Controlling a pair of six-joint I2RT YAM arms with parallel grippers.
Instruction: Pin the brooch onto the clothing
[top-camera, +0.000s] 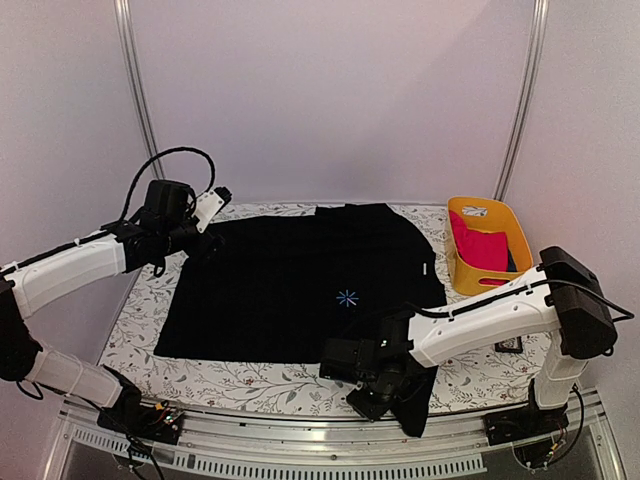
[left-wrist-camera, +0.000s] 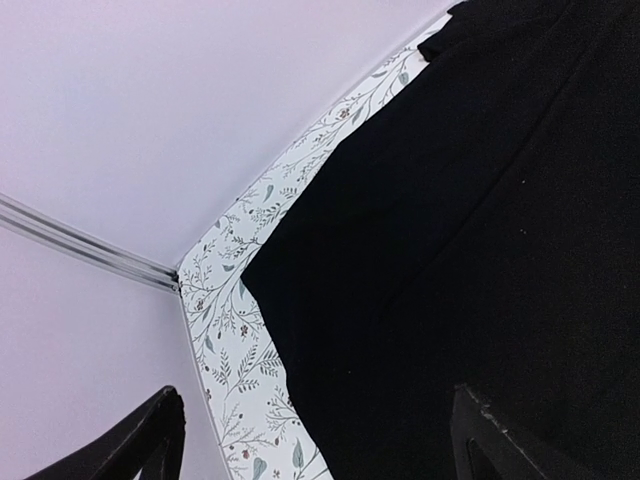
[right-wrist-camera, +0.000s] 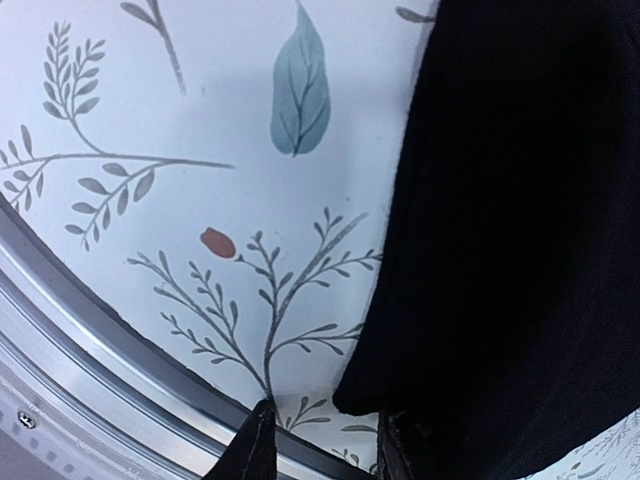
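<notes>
The black long-sleeved shirt (top-camera: 290, 280) lies spread flat on the table, its light-blue asterisk print (top-camera: 347, 297) on the chest. The brooch is not in view in any frame. My left gripper (top-camera: 205, 238) hovers at the shirt's far left corner. In the left wrist view it (left-wrist-camera: 320, 450) is wide open and empty over the shirt's edge (left-wrist-camera: 450, 250). My right gripper (top-camera: 368, 400) is low at the table's near edge beside a dark sleeve end (top-camera: 415, 405). In the right wrist view it (right-wrist-camera: 320, 425) is narrowly open, with the black cloth's corner (right-wrist-camera: 520, 250) next to the right finger (right-wrist-camera: 400, 450).
A yellow basket (top-camera: 455, 265) holding a pink garment (top-camera: 480, 250) stands at the back right. A small black square frame (top-camera: 508, 346) lies near the right arm. The floral tablecloth (top-camera: 250, 375) ends at a metal rail (right-wrist-camera: 90, 340) close under the right gripper.
</notes>
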